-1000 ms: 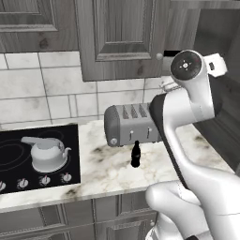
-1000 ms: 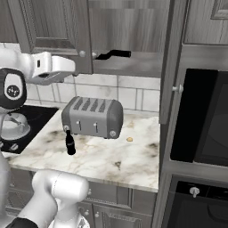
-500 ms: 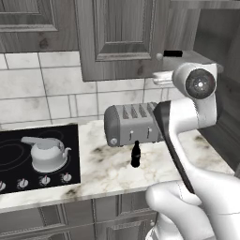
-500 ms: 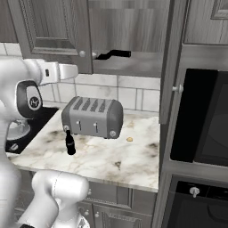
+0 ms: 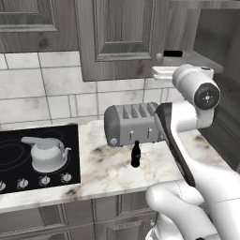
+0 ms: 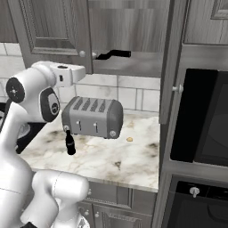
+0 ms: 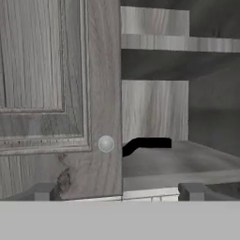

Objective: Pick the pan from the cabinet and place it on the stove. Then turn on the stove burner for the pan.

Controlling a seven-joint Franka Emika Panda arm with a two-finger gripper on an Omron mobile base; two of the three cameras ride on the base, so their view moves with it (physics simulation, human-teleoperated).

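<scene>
Gripper (image 7: 117,191) spread wide and holding nothing; in the hand view I see my two fingertips (image 7: 45,191) low down, well apart, aimed at the cabinet (image 7: 56,93).

Near to far from the base: the arm rises from its pedestal, folds at the elbow and sends the hand out level toward the cabinet's lower edge, above the toaster (image 5: 133,124). On the counter (image 5: 112,173) just in front of the toaster stands a small dark bottle (image 5: 136,154). To the left lies the stove (image 5: 28,150) with a kettle (image 5: 47,153) on it and its knobs (image 5: 44,180) along the front edge, well away from the hand.

Further back, the cabinet's right door (image 6: 171,62) is swung open and the left one is shut, its knob (image 7: 106,143) almost straight ahead of me. On the bottom shelf behind it I can see only the pan's black handle (image 7: 146,143), poking out past the shut door's edge; the bowl is hidden.

My read on progress: the cabinet is open, nothing more. The pan is not yet touched, so grasping it, carrying it to the stove and turning the burner knob all remain. I'd aim for that handle next.
</scene>
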